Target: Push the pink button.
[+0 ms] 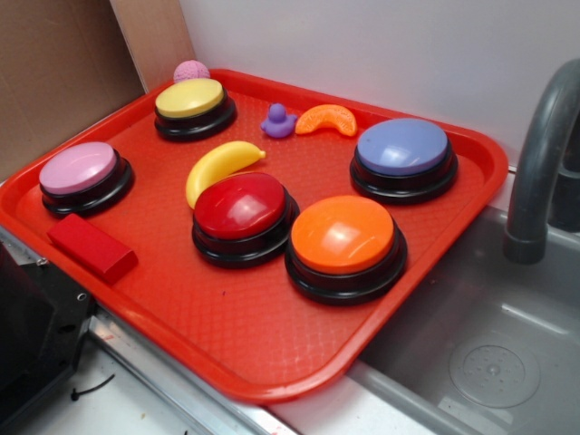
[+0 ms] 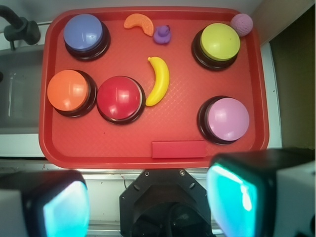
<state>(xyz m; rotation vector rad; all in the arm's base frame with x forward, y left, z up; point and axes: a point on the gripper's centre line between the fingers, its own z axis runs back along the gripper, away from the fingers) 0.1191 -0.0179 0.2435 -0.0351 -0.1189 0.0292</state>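
Observation:
The pink button [image 1: 80,169] is a pale pink-mauve dome on a black base at the left end of the red tray [image 1: 227,335]. In the wrist view the pink button [image 2: 227,119] sits at the tray's [image 2: 98,150] near right. My gripper [image 2: 148,202] is high above the tray's near edge, over the black robot base, well back from the button. Its fingers [image 2: 232,200] with teal pads stand wide apart and hold nothing. The gripper does not show in the exterior view.
On the tray: yellow button [image 2: 220,42], red button [image 2: 119,98], orange button [image 2: 68,90], blue-lavender button [image 2: 83,32], banana [image 2: 158,80], red block [image 2: 178,149], purple duck [image 2: 162,35], orange slice [image 2: 139,22], pink bumpy ball [image 2: 242,23]. A sink with grey tap [image 1: 544,154] lies right.

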